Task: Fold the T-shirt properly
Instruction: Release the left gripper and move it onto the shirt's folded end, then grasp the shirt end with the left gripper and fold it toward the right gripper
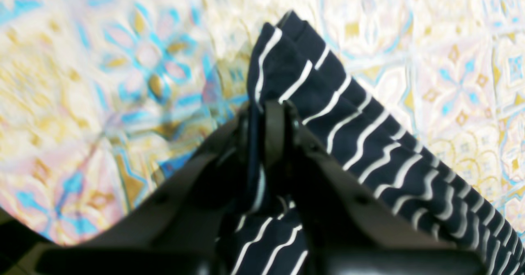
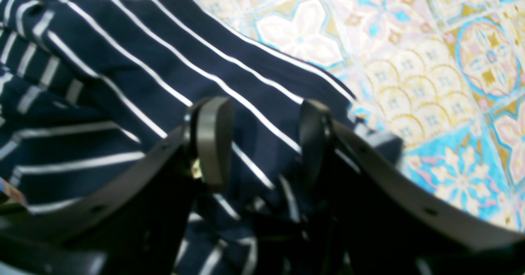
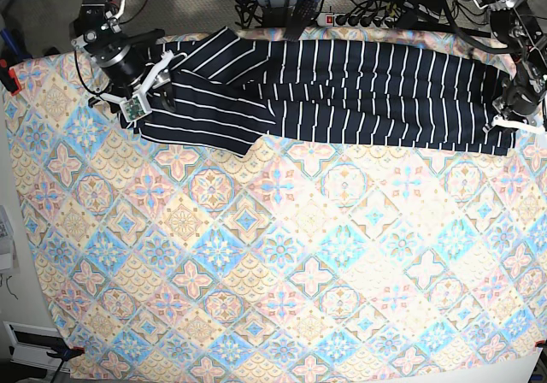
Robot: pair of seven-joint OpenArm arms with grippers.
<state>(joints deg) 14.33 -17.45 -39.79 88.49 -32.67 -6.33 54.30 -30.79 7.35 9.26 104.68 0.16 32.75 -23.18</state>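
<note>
Along the table's far edge lies the dark navy pinstriped T-shirt [image 3: 342,92]; the left gripper [image 1: 268,133] pinches its corner, the right gripper [image 2: 262,143] gapes above the shirt—one-sided pulling risks bunching fabric.

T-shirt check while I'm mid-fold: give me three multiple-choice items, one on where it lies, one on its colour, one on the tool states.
1. Where does the T-shirt lie on the cloth?
A. along the far edge
B. at the centre
C. along the near edge

2. What colour are its stripes?
A. red
B. white
C. yellow

3. How do the tools stand?
A. both open
B. both shut
C. left tool shut on fabric, right tool open

Key: A, the base view shows it stretched along the top; B, thin white lines on navy; C, the left pinches a fold, the right's fingers are spread apart.
</note>
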